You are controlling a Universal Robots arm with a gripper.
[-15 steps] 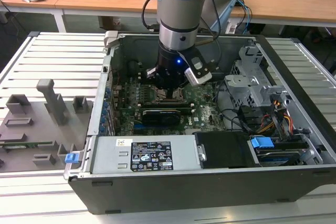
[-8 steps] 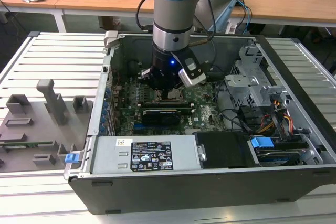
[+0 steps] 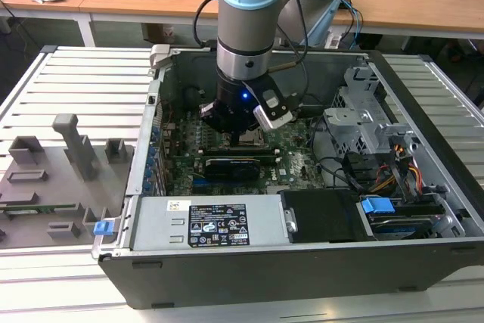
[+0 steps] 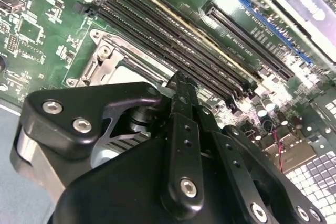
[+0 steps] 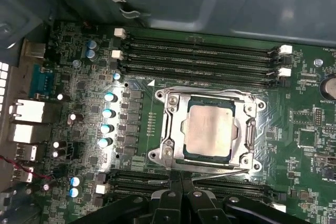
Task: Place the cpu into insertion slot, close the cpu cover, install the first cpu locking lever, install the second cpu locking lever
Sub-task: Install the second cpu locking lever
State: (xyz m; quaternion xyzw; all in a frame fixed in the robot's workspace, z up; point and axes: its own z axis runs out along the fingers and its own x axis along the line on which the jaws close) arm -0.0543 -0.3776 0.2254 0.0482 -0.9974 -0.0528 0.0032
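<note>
The black two-fingered gripper (image 5: 181, 181) hangs low inside the open dark computer case (image 3: 423, 262), its slim fingers pressed together with their tips at the edge of the socket, beside a thin silver locking lever (image 5: 207, 172) that runs along that edge. In the first wrist view, the cpu (image 5: 210, 129), a small flat square chip with a matte silvery-tan face and a greenish rim, sits in the socket. The cpu cover (image 5: 173, 124), a thin shiny silver frame, lies closed around it, the chip showing through its window. Rows of long black memory slots (image 5: 202, 56) flank the socket on the green motherboard (image 5: 68, 82). In the second wrist view the gripper's black body hides most of the socket.
</note>
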